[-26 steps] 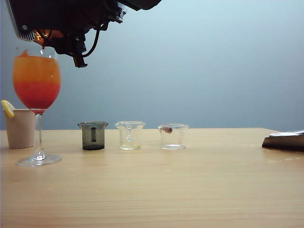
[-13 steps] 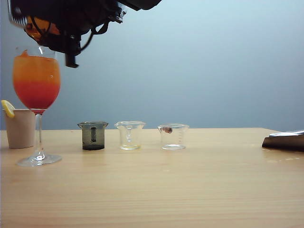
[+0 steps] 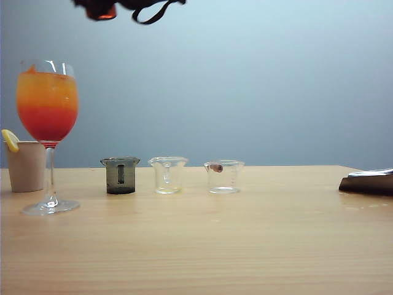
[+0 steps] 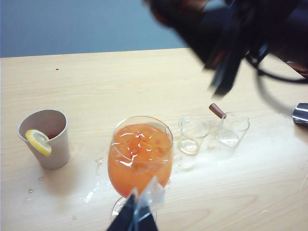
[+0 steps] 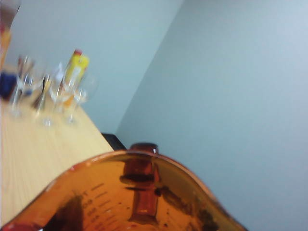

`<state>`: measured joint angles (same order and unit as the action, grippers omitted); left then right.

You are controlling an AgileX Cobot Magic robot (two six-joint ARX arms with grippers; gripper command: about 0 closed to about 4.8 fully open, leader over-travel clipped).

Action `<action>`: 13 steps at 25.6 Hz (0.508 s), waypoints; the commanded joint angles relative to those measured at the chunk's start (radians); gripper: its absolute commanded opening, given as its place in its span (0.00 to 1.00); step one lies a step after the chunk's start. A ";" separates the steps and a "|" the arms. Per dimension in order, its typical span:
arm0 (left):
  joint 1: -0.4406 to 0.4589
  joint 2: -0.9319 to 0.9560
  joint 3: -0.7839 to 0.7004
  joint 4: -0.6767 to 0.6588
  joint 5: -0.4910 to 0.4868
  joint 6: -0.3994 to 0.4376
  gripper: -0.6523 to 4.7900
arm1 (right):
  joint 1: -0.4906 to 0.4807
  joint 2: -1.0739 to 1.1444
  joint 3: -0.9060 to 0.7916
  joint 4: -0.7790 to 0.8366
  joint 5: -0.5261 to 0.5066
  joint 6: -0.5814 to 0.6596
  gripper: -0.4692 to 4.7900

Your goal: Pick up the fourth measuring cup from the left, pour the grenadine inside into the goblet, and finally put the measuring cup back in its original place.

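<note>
Table [image 3: 245, 246]: light wood, bearing all glassware but the amber cup. Goblet [image 3: 47, 101] standing at far left, orange over red layers. Right gripper [image 3: 101, 9] high above, near top edge, clamped on fourth measuring cup [image 5: 130, 197], amber, close to lens. Left gripper [image 4: 132, 219] well above table; jaw state unreadable. Grenadine [image 3: 48, 123] settled red in goblet.

Our right gripper [image 3: 101, 9] sits high at the exterior view's top edge, clamped on the amber cup [image 5: 134, 197]; left gripper's fingertips [image 4: 132, 216] look closed.
</note>
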<state>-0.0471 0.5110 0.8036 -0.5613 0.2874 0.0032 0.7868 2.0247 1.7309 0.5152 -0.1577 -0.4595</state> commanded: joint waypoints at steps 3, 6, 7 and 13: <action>-0.001 0.000 0.000 0.008 0.001 -0.003 0.11 | -0.099 -0.111 0.004 -0.073 0.011 0.202 0.09; -0.001 0.000 0.000 0.009 0.001 -0.003 0.11 | -0.151 -0.154 0.004 -0.151 0.012 0.206 0.09; -0.001 0.000 0.000 0.008 0.001 -0.003 0.11 | -0.168 -0.168 0.004 -0.175 0.013 0.211 0.09; -0.001 0.000 0.000 0.009 0.001 -0.003 0.11 | -0.280 -0.224 -0.017 -0.284 0.086 0.254 0.09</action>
<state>-0.0471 0.5133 0.8036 -0.5617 0.2874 0.0032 0.5259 1.8179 1.7241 0.2386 -0.1005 -0.2321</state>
